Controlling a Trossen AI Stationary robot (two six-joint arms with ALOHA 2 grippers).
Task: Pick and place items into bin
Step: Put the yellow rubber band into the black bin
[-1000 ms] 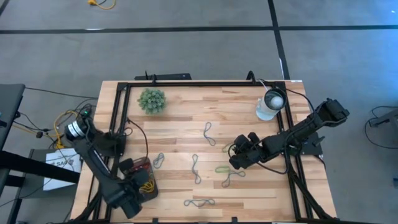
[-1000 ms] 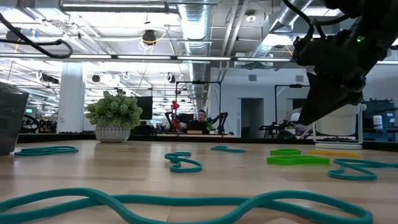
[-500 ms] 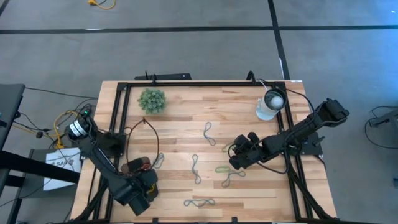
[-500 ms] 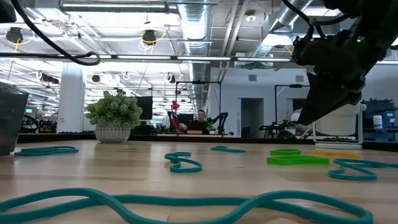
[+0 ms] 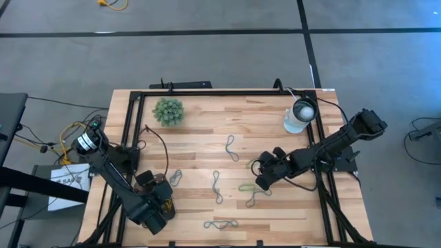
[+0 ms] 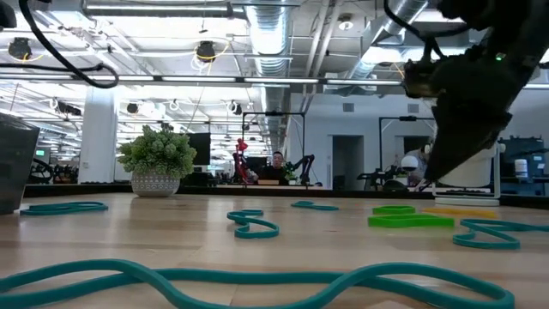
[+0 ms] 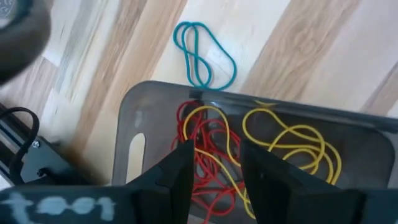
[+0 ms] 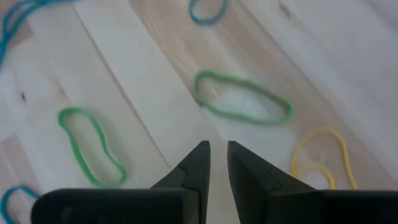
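The left gripper [image 7: 214, 180] hangs over the bin [image 7: 134, 134] at the worktop's front-left corner, and its fingers, clenched a second ago, have now parted with nothing between them; red bands [image 7: 205, 140] and yellow bands [image 7: 298, 140] lie inside, so a drop looks just finished. A blue-grey band [image 7: 202, 53] sits on the wood just beside the bin's wall. The right gripper [image 8: 217, 163] hovers toward the worktop's right edge above a green band [image 8: 242, 102], fingers a narrow gap apart, grasping nothing, shifted only slightly. Several bands remain scattered mid-worktop, so the task is far from done
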